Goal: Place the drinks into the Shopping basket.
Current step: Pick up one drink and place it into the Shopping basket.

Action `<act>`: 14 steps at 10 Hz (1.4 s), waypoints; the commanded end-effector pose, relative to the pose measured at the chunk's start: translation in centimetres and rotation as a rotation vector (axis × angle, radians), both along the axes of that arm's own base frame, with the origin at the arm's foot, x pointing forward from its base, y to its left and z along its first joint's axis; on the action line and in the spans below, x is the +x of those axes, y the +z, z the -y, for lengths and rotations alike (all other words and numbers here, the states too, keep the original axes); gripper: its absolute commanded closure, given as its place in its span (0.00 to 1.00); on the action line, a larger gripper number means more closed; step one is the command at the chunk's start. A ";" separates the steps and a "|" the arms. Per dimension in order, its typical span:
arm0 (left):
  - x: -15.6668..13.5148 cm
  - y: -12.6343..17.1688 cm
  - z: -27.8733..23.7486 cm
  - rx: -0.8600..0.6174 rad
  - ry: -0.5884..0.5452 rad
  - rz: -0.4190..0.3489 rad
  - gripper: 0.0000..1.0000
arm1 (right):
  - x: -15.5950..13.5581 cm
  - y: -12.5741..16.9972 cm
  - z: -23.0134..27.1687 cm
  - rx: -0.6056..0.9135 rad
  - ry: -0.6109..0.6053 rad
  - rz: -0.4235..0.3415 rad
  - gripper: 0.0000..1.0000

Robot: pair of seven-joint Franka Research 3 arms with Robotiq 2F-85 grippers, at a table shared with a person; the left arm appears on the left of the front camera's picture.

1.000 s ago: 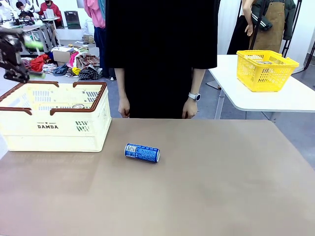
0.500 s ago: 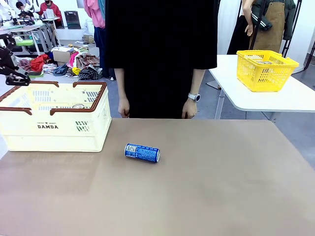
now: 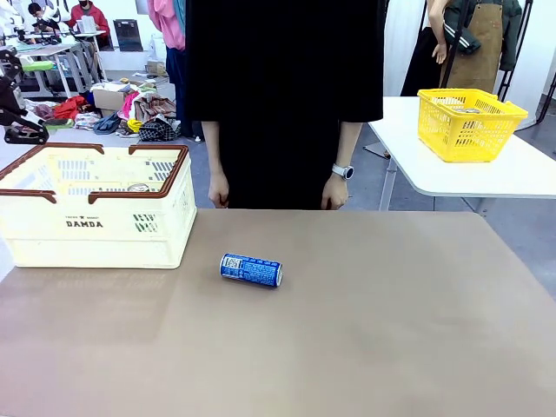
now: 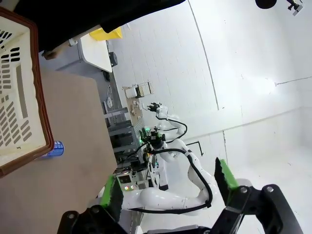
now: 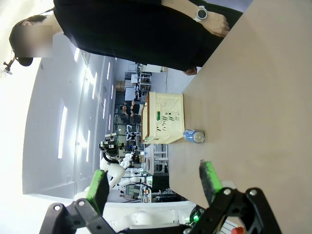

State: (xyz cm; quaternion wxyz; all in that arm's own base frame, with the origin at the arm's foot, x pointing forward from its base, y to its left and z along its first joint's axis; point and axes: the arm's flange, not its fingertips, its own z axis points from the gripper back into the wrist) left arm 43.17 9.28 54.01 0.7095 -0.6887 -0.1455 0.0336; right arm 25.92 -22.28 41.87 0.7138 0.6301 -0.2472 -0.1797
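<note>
Brown counter (image 3: 365, 330): blue aluminium drink can (image 3: 251, 270) lies on its side, just right of cream-white vented plastic crate (image 3: 52, 239). Left gripper (image 4: 168, 187) and right gripper (image 5: 153, 184): jaws spread wide.

From the front we are looking across the brown table (image 3: 365, 347) at the person (image 3: 287, 87) standing at its far edge, with the Shopping basket (image 3: 95, 226) at frame left and the blue can (image 3: 251, 270) near the middle. Our left wrist camera is sitting close beside the basket, rolled sideways, while our right wrist camera is looking from farther off, also rolled; both are sharing table, basket and can with the front view.
</note>
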 end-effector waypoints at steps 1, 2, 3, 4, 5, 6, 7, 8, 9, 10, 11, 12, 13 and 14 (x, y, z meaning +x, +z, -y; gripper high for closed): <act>-0.1 0.4 0.2 -0.018 0.013 -0.006 0.00 | 0.0 0.2 0.0 0.003 0.001 0.007 0.00; -0.1 0.4 0.2 -0.018 0.013 -0.006 0.00 | 0.0 0.2 0.0 0.003 0.001 0.007 0.00; -0.1 0.4 0.2 -0.018 0.013 -0.006 0.00 | 0.0 0.2 0.0 0.003 0.001 0.007 0.00; -0.1 0.4 0.2 -0.018 0.013 -0.006 0.00 | 0.0 0.2 0.0 0.003 0.001 0.007 0.00; -0.1 0.4 0.2 -0.018 0.013 -0.006 0.00 | 0.0 0.2 0.0 0.003 0.001 0.007 0.00; -0.1 0.4 0.2 -0.018 0.013 -0.006 0.00 | 0.0 0.2 0.0 0.003 0.001 0.007 0.00; -0.1 0.4 0.2 -0.018 0.013 -0.006 0.00 | 0.0 0.2 0.0 0.003 0.001 0.007 0.00; -0.1 0.4 0.2 -0.018 0.013 -0.006 0.00 | 0.0 0.2 0.0 0.003 0.001 0.007 0.00; 0.0 0.0 0.1 0.001 -0.001 0.000 0.00 | 0.0 0.2 0.0 0.003 0.001 0.007 0.00; 0.4 2.6 3.4 0.166 -0.212 0.171 0.00 | 0.0 0.2 0.0 0.003 0.001 0.007 0.00; 1.4 5.0 7.6 0.301 -0.373 0.268 0.00 | 0.0 0.2 0.0 0.003 0.001 0.007 0.00; 2.6 6.9 12.5 0.426 -0.523 0.334 0.00 | 0.0 0.2 0.0 0.003 0.001 0.007 0.00; 3.1 7.8 18.3 0.593 -0.659 0.406 0.00 | 0.0 0.2 0.0 0.003 0.001 0.007 0.00; 3.4 7.8 22.6 0.771 -0.770 0.522 0.00 | 0.0 0.2 0.0 0.003 0.001 0.007 0.00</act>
